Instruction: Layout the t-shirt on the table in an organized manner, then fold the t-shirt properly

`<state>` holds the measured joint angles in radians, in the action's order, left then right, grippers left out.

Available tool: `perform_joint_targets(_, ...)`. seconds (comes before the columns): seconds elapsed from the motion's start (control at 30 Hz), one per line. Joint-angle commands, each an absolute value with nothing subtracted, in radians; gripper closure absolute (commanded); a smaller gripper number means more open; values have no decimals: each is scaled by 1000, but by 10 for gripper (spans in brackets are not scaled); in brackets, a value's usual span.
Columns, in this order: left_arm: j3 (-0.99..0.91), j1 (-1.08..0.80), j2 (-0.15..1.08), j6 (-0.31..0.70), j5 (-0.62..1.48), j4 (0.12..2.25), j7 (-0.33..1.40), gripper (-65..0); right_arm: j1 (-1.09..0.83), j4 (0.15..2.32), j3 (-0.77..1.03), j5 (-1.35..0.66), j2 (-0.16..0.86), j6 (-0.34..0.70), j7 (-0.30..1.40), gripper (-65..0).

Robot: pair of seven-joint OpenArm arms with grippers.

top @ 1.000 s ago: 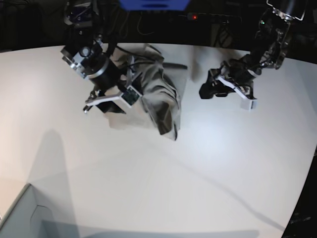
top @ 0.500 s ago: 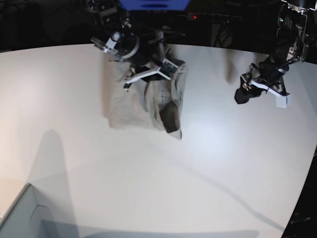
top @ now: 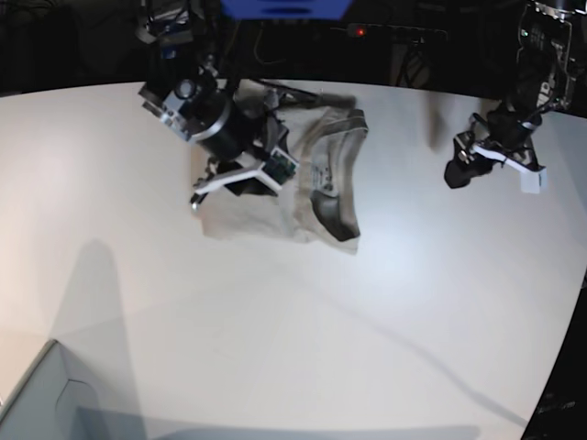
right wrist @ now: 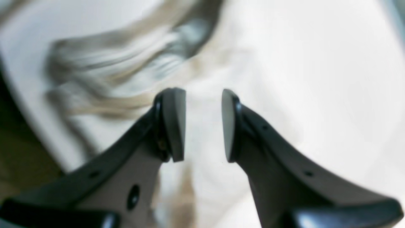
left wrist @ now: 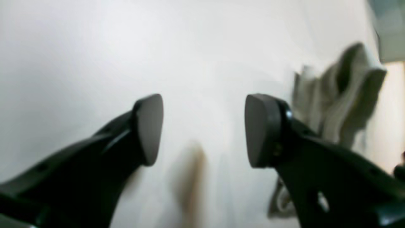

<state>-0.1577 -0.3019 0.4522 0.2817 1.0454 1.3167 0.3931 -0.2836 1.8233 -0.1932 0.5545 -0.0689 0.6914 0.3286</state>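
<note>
The t-shirt [top: 307, 170] lies crumpled near the far edge of the table [top: 293, 330], its dark-edged neckline [top: 327, 209] facing the front. My right gripper [top: 240, 183] hovers over the shirt's left part. In the right wrist view its fingers [right wrist: 173, 123] stand a small gap apart above blurred cloth [right wrist: 126, 72], and I see nothing pinched between them. My left gripper [top: 491, 170] hangs to the right of the shirt, apart from it. It is open [left wrist: 204, 129] over bare table, with the t-shirt [left wrist: 341, 91] off to its left.
A pale box corner [top: 37, 403] sits at the front left. The table's curved far edge [top: 413, 92] runs just behind the shirt, with dark clutter and a blue object [top: 284, 7] beyond it.
My right arm swung to the far edge and back over the shirt's left part, and its jaws narrowed. The shirt spread rightward. My left arm pulled away to the right, still open.
</note>
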Motion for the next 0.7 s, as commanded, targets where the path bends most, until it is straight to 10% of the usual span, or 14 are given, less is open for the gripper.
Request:
perform_joint_targets(0.0, -166, -300, 467, 295, 1064, 1333, 383, -394, -263, 1813, -170, 545, -79, 698, 312, -179)
perform_joint_targets(0.23, -165, -312, 464, 295, 1064, 1345, 383, -394, -220, 1782, 35, 545, -120, 698, 312, -191)
perform_joint_targets(0.67, -165, -285, 412, 295, 1064, 1346, 383, -394, -298, 1774, 62, 545, -120, 698, 318, -423)
